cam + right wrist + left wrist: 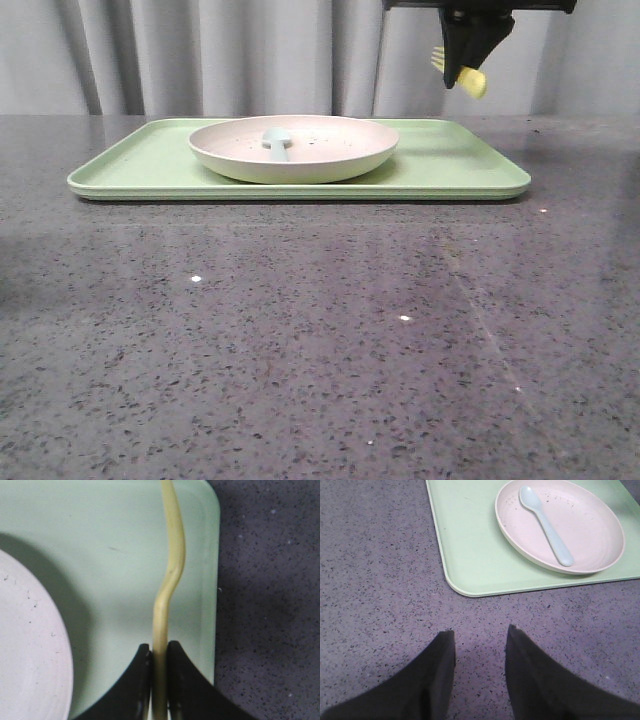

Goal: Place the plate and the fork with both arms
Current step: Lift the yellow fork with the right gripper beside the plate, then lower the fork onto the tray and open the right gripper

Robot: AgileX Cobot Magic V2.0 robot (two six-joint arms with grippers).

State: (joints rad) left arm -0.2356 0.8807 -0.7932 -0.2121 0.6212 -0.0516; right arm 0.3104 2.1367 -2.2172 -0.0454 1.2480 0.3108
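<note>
Yellow fork (170, 575), speckled cream-pink plate (320, 140), pale blue spoon (546, 525), green tray (450, 165)

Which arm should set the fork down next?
Right. The right gripper holds the fork over the tray; the left gripper is open above bare table.

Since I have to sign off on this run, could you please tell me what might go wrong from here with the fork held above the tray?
1. The right gripper pinches the fork only at its thin neck, so it could swing or slip out and drop.
2. The fork hangs above the tray's strip near the edge; released a little off, it might land on the table.
3. The plate with its spoon sits close by; a low approach could clip its rim.
</note>
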